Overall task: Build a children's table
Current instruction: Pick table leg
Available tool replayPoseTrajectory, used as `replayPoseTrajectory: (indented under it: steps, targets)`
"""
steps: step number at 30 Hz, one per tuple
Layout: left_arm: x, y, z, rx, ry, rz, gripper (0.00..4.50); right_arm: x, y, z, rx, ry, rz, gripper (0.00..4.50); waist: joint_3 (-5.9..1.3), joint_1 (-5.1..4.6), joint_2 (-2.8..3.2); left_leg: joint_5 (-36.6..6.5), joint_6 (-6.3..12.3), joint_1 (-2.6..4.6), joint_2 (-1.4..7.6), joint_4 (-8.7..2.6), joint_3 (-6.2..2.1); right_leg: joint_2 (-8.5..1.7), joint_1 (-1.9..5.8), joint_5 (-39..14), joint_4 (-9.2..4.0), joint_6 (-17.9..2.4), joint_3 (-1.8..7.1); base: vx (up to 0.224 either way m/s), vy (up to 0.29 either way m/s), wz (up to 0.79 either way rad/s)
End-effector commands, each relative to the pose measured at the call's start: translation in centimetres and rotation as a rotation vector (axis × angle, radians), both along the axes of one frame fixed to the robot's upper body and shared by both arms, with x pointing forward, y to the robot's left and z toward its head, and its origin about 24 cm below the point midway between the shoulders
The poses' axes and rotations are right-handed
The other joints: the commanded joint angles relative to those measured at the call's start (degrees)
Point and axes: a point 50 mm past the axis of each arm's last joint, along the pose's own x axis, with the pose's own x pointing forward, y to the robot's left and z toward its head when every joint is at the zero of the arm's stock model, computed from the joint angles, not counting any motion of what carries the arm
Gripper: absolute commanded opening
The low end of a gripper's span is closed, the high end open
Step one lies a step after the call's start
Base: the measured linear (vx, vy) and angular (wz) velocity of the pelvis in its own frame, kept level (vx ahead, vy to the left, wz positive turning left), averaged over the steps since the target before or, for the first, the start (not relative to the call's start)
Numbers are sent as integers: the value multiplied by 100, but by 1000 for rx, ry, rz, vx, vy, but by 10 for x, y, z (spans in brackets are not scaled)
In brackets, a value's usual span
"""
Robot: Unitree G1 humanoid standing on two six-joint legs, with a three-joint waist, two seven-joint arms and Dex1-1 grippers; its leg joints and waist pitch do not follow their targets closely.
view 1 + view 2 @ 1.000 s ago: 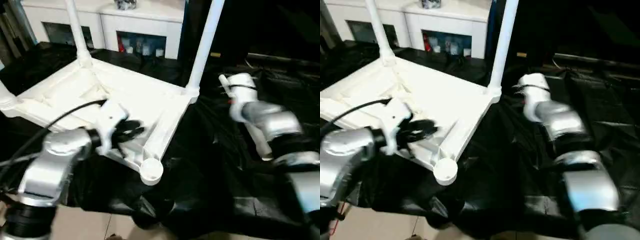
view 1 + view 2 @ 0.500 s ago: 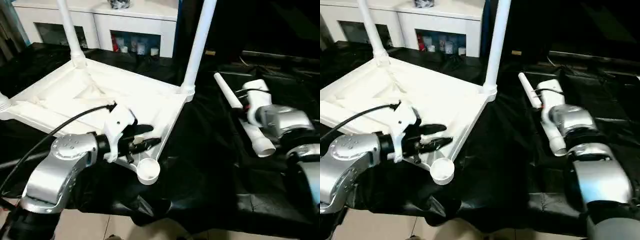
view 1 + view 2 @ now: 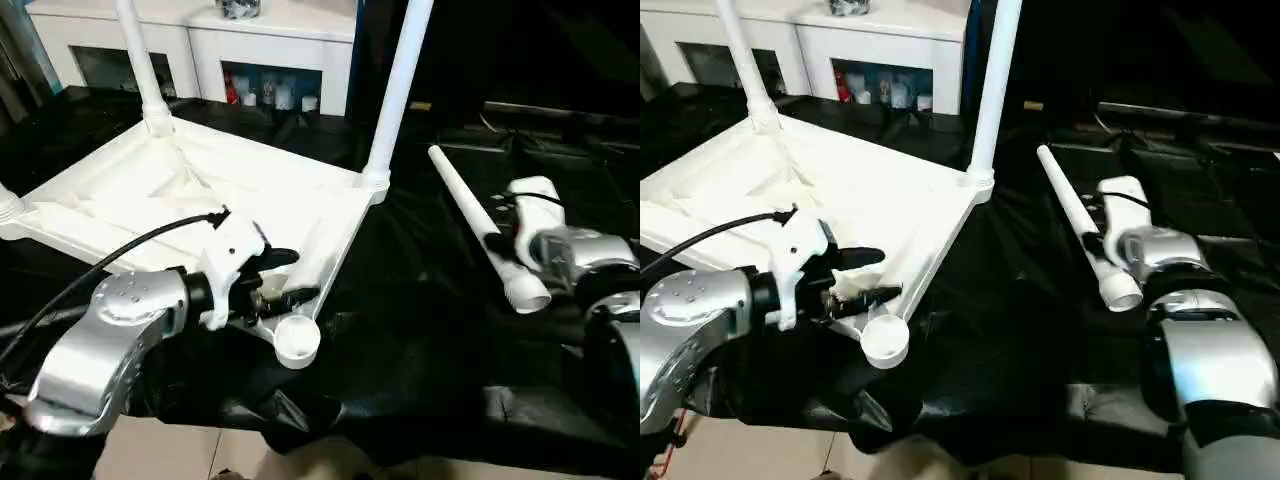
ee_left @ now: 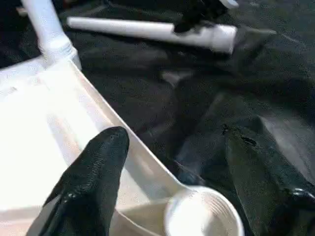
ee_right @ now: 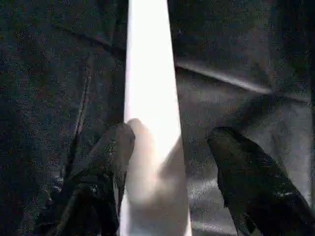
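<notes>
1. The tabletop [image 3: 200, 200] lies upside down on black sheeting [image 3: 420, 330]; two fitted legs [image 3: 398, 80] rise and are cut off above.
2. Its near corner socket [image 3: 297, 339] is open, just beside my left fingers [image 4: 98, 167], which stand apart astride the rim.
3. A loose leg [image 3: 485, 232] lies well to the right; my right fingers [image 5: 108, 147] stand apart around it, one side touching.
4. A white cabinet [image 3: 250, 50] stands behind.

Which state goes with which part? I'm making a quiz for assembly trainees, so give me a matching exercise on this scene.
1. loose leg
2. empty corner socket
3. tabletop
4. right gripper

a. underside up
b. lying flat on the black sheet
c. open around the leg
d. between the left gripper's fingers

Pairs: 1-b, 2-d, 3-a, 4-c
</notes>
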Motion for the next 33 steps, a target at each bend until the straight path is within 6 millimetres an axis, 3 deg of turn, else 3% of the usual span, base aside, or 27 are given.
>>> replayPoseTrajectory:
  steps: [1, 6, 10, 14, 19, 24, 25, 28, 31, 32, 33]
  targets:
    - [-7, 1, 6, -1, 3, -38, 336, -9, -7, -9, 16, 65, -22, 281, -407, 48, 74, -1412, 80, -5, 27, -335, 39, -194, 358, -1223, -376, -1427, 206, 0, 0, 0]
    - [-12, 6, 11, 10, 18, -74, 336, -19, -12, -19, 79, 159, -54, 281, -380, 146, 140, -1528, 80, 2, 34, -322, 50, -186, 335, -1613, -392, -1400, 195, 0, 0, 0]
    - [-12, 6, 13, 11, 14, -76, 336, -22, -14, -20, 86, 185, -70, 232, -363, 173, 145, -1846, -12, 37, 32, -328, 36, -193, 290, -2155, -442, -1192, 184, 0, 0, 0]
    - [-12, 4, 14, 8, 4, -83, 336, -25, -16, -20, 103, 207, -79, 210, -358, 167, 128, -2008, -66, 37, 25, -335, 10, -194, 279, -2417, -463, -1040, 169, 0, 0, 0]
    - [-11, 2, 16, -16, -24, -91, 336, -27, -17, -23, 112, 213, -103, 192, -366, 152, 109, -1958, -49, 21, 22, -330, 6, -199, 277, -2424, -467, -995, 168, 0, 0, 0]
    - [3, 1, 18, -81, -95, 24, 336, -29, -19, -29, 136, 176, -186, 189, -386, 153, 112, -1846, -55, 37, 16, -320, 18, -187, 273, -2185, -459, -1020, 178, 0, 0, 0]
    - [4, 1, 17, -87, -92, 33, 336, -29, -19, -30, 136, 172, -193, 189, -388, 150, 137, -1842, -69, 38, 12, -320, 16, -185, 274, -2142, -453, -1023, 179, 0, 0, 0]
    - [9, 0, 16, -121, -80, 77, 336, -30, -20, -32, 136, 160, -204, 189, -390, 126, 111, -1923, -70, 28, 9, -325, 9, -185, 289, -2199, -462, -969, 159, 0, 0, 0]
    - [14, -10, 15, -217, -120, 80, 336, -26, -20, -30, 192, 63, -254, 189, -410, 106, 76, -1974, -55, 42, 7, -319, 11, -190, 274, -2306, -502, -889, 152, 0, 0, 0]
    - [15, -13, 14, -239, -102, 85, 336, -23, -20, -27, 230, 3, -279, 189, -412, 104, 120, -2010, -57, 48, 16, -329, 7, -192, 272, -2212, -481, -886, 155, 0, 0, 0]
    - [18, -16, 13, -249, -95, 103, 336, -20, -21, -23, 258, -53, -296, 189, -416, 95, 83, -2048, -37, 52, 10, -322, 15, -179, 268, -2190, -494, -871, 146, 0, 0, 0]
